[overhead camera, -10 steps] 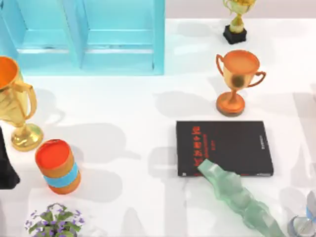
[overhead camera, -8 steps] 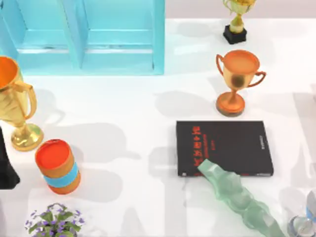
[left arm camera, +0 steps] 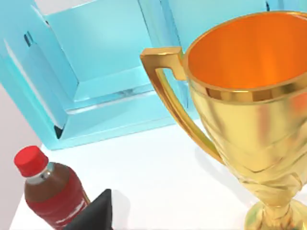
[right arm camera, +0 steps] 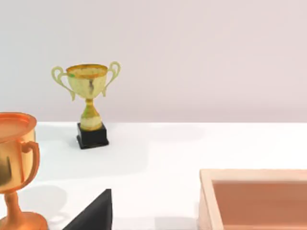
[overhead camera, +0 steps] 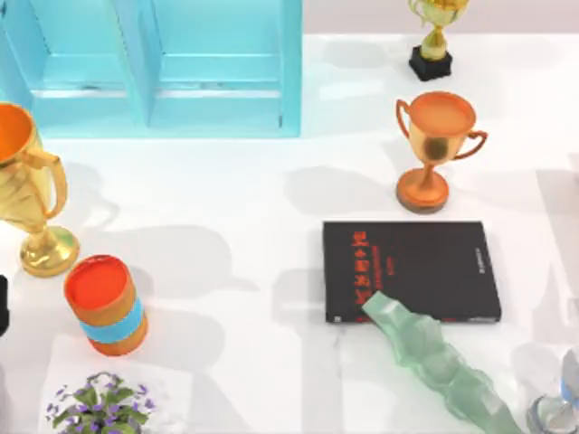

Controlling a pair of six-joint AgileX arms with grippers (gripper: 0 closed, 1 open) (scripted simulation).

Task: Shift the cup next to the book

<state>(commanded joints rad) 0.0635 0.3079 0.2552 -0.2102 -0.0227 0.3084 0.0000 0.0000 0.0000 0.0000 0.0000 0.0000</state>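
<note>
Top view is showing the book [overhead camera: 412,271] lying flat at centre-right of the table [overhead camera: 253,235], with the cup [overhead camera: 563,398] sitting far to its left. Either arm's jaws I cannot tell; the right arm is off to the table's right, clear of the green glass piece [overhead camera: 434,362].

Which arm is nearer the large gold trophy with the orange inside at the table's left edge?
Left. The left gripper sits close beside the large gold trophy at the left edge; the right gripper is by the orange trophy, toward the table's right.
</note>
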